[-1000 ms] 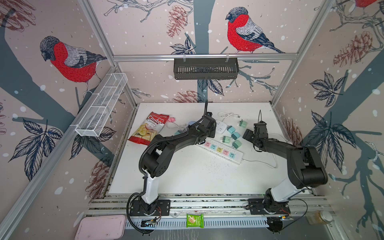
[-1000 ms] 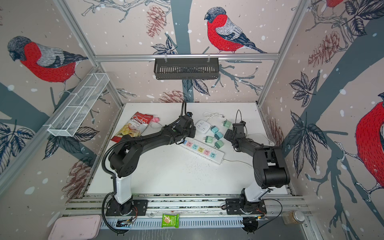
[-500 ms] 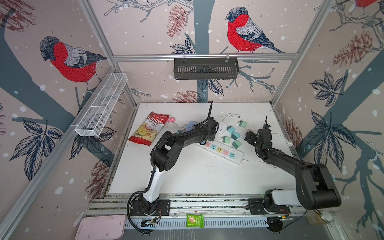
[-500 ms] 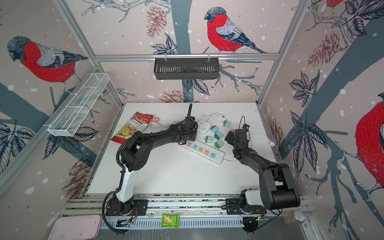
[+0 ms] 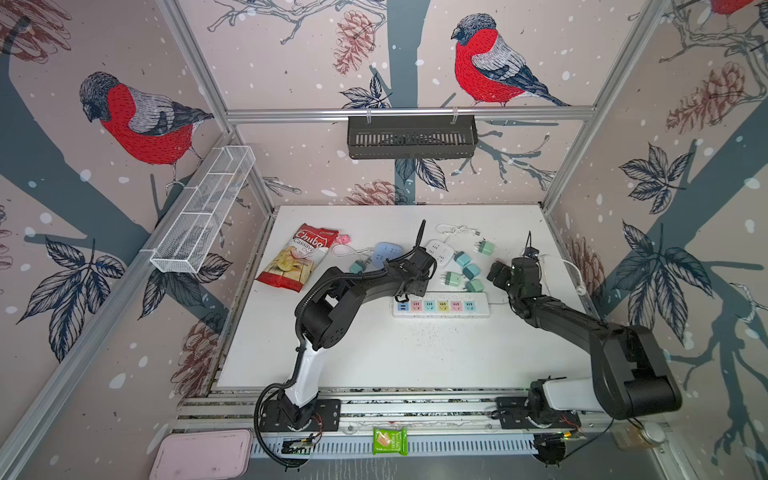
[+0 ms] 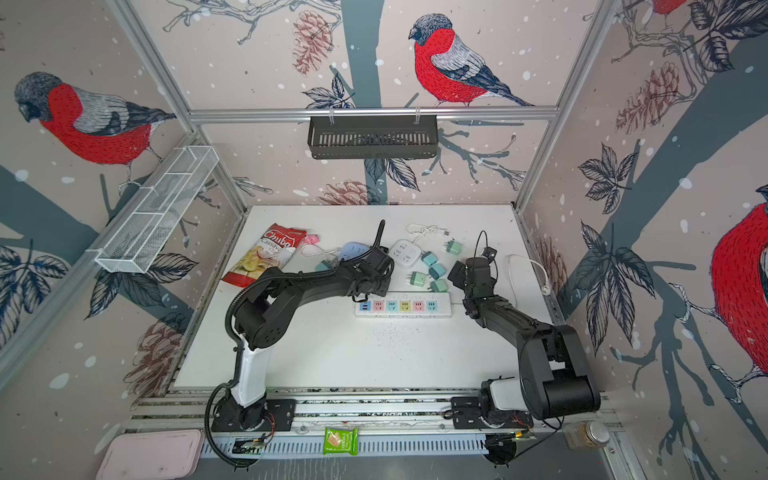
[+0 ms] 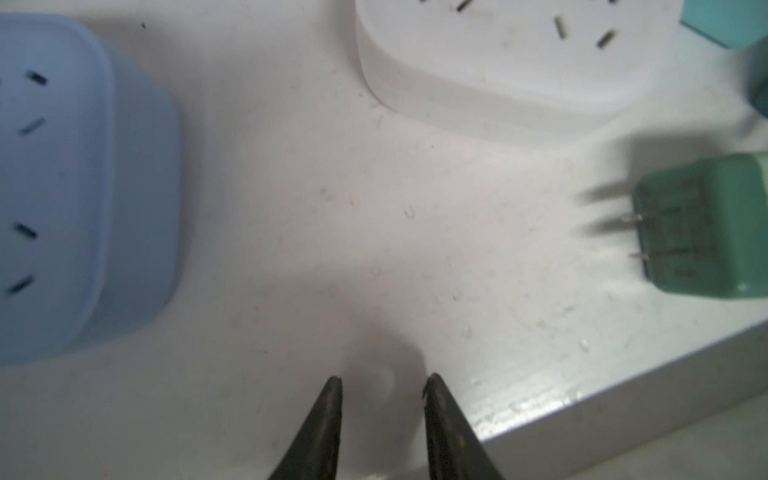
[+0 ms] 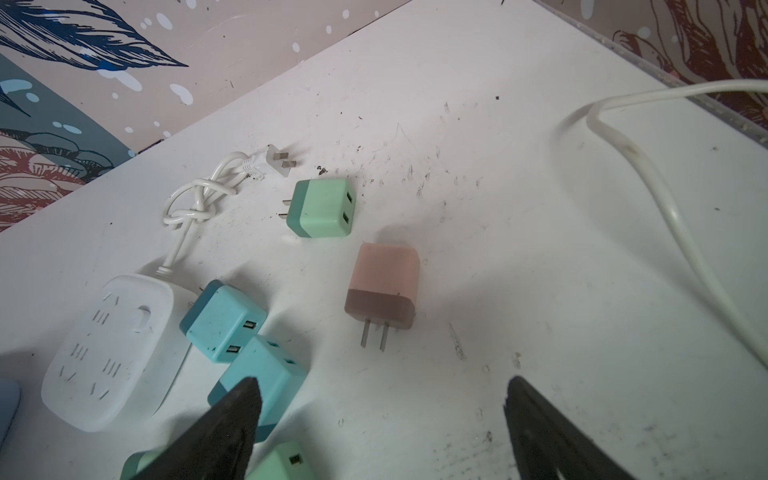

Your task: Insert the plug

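Lying nearest the arm bases, the white power strip [image 5: 440, 306] is stretching sideways across the counter [image 5: 374, 357], with no plug seated in its coloured sockets. At its left end the left end effector [image 7: 382, 380] is hovering with its tips narrowly parted and nothing between them. Farther back, off the strip's right end, the right end effector [image 8: 380, 390] is hanging over the counter with its jaws spread wide and empty. The pink plug [image 8: 382, 286] is lying flat just ahead of it, centred on the gap between the fingers and touching neither. Its long axis is running straight out from that end effector, prongs pointing back toward it and body away, so the jaws are standing across its narrow sides. By my judgement the right arm is the nearer one, and the coming move is calling for a short advance and descent. Beyond the plug, a mint USB adapter [image 8: 322, 208] is lying clear of it.
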`<state>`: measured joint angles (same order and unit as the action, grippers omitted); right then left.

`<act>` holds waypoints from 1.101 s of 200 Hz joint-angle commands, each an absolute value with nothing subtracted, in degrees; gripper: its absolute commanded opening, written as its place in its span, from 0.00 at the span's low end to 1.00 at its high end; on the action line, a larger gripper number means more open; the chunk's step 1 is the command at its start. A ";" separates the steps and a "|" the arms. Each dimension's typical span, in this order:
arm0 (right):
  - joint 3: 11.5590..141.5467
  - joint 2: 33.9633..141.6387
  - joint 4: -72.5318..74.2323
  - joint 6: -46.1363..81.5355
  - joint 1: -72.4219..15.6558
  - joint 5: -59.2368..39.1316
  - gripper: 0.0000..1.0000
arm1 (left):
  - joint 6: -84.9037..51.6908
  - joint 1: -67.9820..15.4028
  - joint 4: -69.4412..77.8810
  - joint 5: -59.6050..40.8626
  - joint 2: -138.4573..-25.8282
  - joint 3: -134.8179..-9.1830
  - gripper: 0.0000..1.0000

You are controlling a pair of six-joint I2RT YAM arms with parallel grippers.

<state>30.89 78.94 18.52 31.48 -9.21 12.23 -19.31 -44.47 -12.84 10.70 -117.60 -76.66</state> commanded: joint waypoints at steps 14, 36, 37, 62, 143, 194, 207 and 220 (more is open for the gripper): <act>31.35 79.10 19.84 31.55 -9.39 13.39 0.92 | -18.84 -44.82 -9.26 8.94 -115.16 -73.23 0.38; 32.33 78.70 11.35 35.89 -9.39 11.78 0.84 | -18.48 -45.04 -10.14 8.96 -115.15 -73.68 0.37; 32.25 78.68 11.04 36.18 -9.44 11.47 0.83 | -18.47 -45.06 -10.17 9.01 -115.10 -73.67 0.37; 28.06 75.41 11.07 38.80 -11.97 6.79 0.67 | -18.10 -45.35 -8.88 10.17 -113.48 -71.73 0.38; 30.58 79.35 2.49 43.15 -20.48 11.51 0.38 | -18.10 -45.35 -5.27 8.75 -109.56 -67.55 0.39; 26.59 82.26 6.27 50.58 -29.44 11.80 0.34 | -17.84 -45.44 -3.98 9.58 -106.36 -64.08 0.39; 25.09 82.79 8.58 54.33 -33.19 10.97 0.33 | -18.09 -45.44 -3.41 10.40 -105.13 -62.64 0.39; 24.85 83.11 9.40 57.98 -37.77 12.01 0.33 | -18.19 -45.44 -2.73 10.86 -103.56 -60.92 0.39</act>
<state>26.20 82.17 12.93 50.15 -31.88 13.43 -18.06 -45.23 -4.95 9.32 -105.84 -63.09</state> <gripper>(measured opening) 0.335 0.390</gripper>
